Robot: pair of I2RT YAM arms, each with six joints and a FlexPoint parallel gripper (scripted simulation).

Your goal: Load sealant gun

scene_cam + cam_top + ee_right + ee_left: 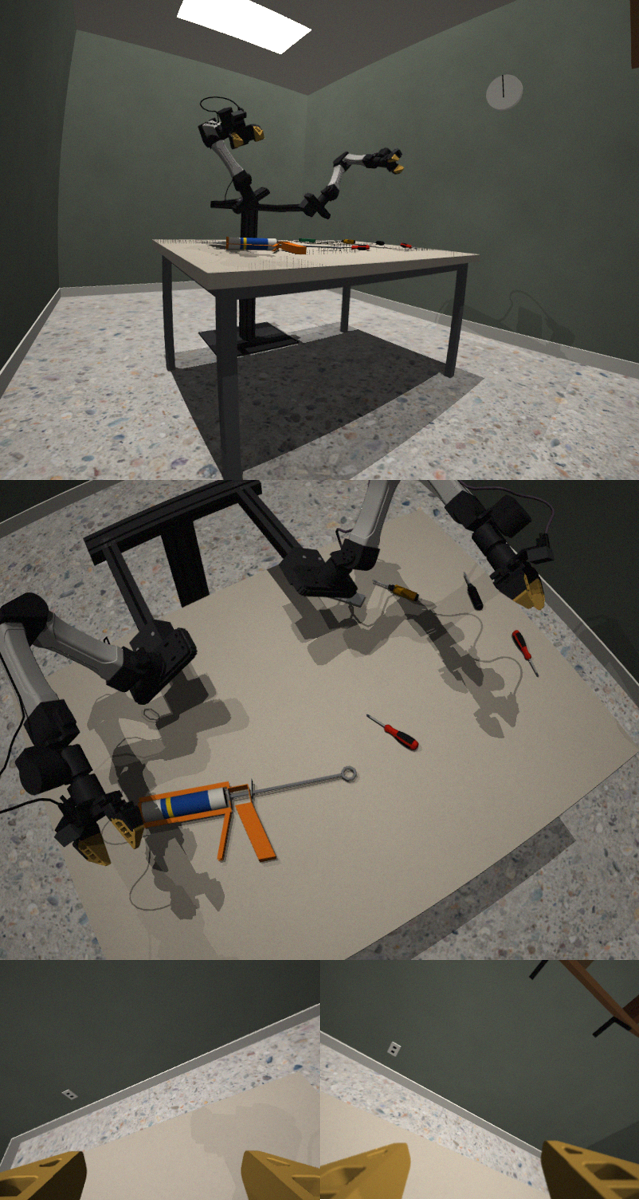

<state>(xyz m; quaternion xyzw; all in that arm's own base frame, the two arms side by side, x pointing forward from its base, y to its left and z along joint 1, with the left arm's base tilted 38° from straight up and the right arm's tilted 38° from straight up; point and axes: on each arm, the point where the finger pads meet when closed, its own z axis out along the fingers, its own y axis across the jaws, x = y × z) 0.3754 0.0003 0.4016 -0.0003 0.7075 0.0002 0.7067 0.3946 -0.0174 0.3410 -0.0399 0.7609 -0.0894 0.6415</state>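
Note:
The orange sealant gun (256, 832) (292, 248) lies flat on the table. The blue, white and grey cartridge (190, 804) (260, 244) lies in its cradle, its grey front end at the front ring (143, 812). A thin nozzle (218, 244) sticks out past the ring in the exterior view; my right arm hides it in the top view. The plunger rod (304, 782) extends far back behind the thumb plate (252, 788). My right gripper (122, 854) (248, 140) (163, 1160) is open and empty, high above the table. My left gripper (533, 605) (398, 163) (475, 1150) is open and empty, raised far from the gun.
A red-black screwdriver (401, 737) (360, 247) lies beyond the rod. Another red one (520, 643) (405, 245), a black one (474, 597) (379, 242) and a yellow one (405, 592) (348, 241) lie near the left arm. A green-handled tool (307, 240) shows in the exterior view.

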